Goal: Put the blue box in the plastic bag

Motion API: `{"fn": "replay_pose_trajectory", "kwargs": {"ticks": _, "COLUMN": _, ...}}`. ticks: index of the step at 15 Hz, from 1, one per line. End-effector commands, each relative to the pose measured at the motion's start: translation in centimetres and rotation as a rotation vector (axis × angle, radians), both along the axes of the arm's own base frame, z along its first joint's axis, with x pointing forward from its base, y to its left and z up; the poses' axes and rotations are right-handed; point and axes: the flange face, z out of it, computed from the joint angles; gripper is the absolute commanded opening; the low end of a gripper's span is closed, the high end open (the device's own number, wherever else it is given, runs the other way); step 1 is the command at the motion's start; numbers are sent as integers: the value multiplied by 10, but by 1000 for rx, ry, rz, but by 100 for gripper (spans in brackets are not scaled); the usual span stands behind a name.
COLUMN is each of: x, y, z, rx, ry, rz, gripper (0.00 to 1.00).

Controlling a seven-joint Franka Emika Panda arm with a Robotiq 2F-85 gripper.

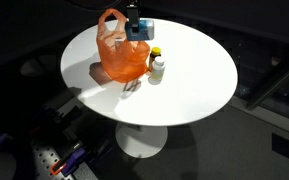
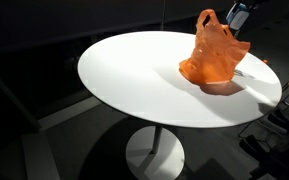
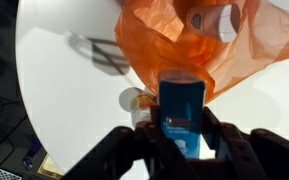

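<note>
Jaws clamped on the blue box [image 3: 181, 105], held over the orange plastic bag [image 1: 122, 58] on the tabletop [image 1: 199, 85]. Pickup looks done. Box not yet inside; lowering and release remain. Small bottle [image 1: 157, 68] just beside bag.

We had a round white table [image 1: 199, 82] on one pedestal, and on it sat an orange plastic bag [image 1: 121, 58], a small yellow-capped bottle [image 1: 157, 67] standing just beside it.
</note>
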Motion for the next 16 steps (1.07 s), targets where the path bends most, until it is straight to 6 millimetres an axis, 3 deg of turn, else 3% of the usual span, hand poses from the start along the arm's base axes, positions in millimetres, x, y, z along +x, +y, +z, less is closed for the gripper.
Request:
{"fn": "replay_pose_trajectory", "kwargs": {"ticks": 1, "x": 6, "y": 16, "z": 21, "rx": 26, "ry": -24, "rz": 55, "gripper": 18}}
{"fn": "replay_pose_trajectory", "kwargs": {"ticks": 7, "x": 19, "y": 34, "z": 36, "rx": 27, "ry": -56, "rz": 92, "gripper": 18}}
{"fn": "replay_pose_trajectory", "kwargs": {"ticks": 16, "x": 15, "y": 44, "z": -2, "rx": 52, "ry": 60, "rz": 136, "gripper": 18}}
